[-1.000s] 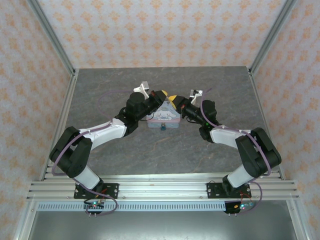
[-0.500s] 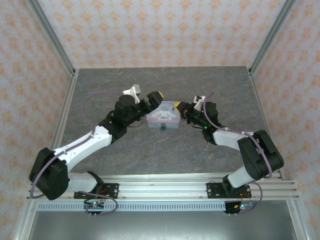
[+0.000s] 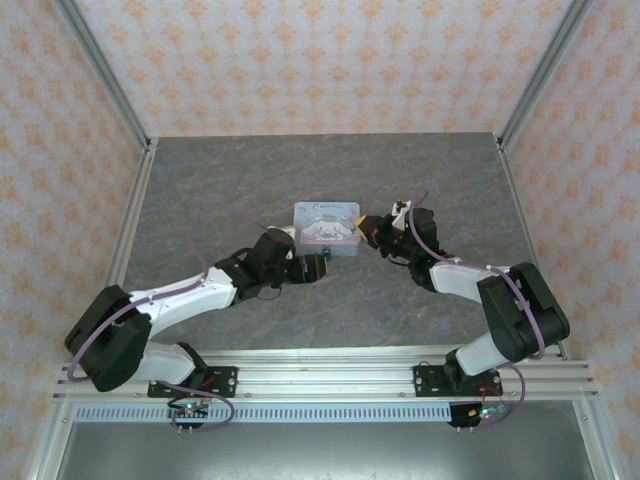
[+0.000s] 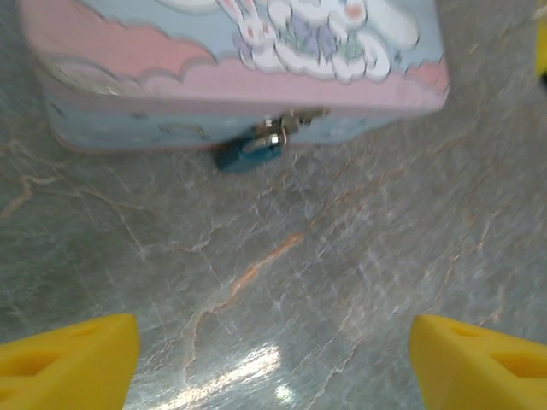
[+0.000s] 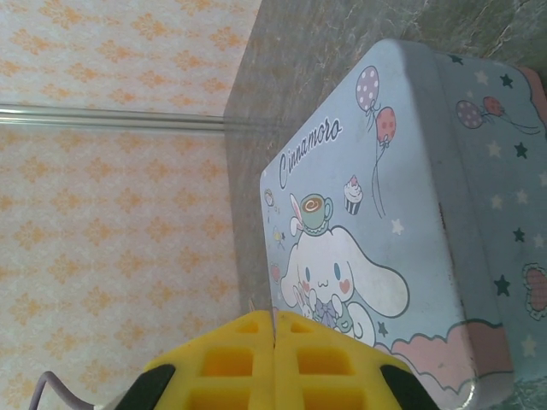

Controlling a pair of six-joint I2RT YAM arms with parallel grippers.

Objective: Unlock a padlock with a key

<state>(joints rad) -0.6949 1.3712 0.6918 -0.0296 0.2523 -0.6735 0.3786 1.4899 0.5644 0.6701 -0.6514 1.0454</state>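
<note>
The padlock [image 4: 248, 152], a tiny dark metal piece with a blue body, hangs from the clasp on the front wall of the pale-blue cartoon tin [image 4: 256, 51]. My left gripper [image 4: 273, 359] is low over the table just in front of it. Its yellow fingers [image 4: 68, 363] are spread wide with nothing between them. From above, the left gripper [image 3: 316, 266] sits at the near side of the tin [image 3: 327, 226]. My right gripper [image 3: 366, 228] is at the tin's right end, its yellow fingertips [image 5: 248, 342] pressed together. The key is held between them, barely in view.
The tin [image 5: 385, 239] lies flat near the middle of the grey marbled table [image 3: 220, 180]. Patterned walls with metal posts [image 3: 105, 70] enclose the table on three sides. Open tabletop lies behind the tin and at both sides.
My left arm has swung from the tin's left side down to its near side, and its gripper has gone from shut to open. The right gripper stayed shut beside the tin.
</note>
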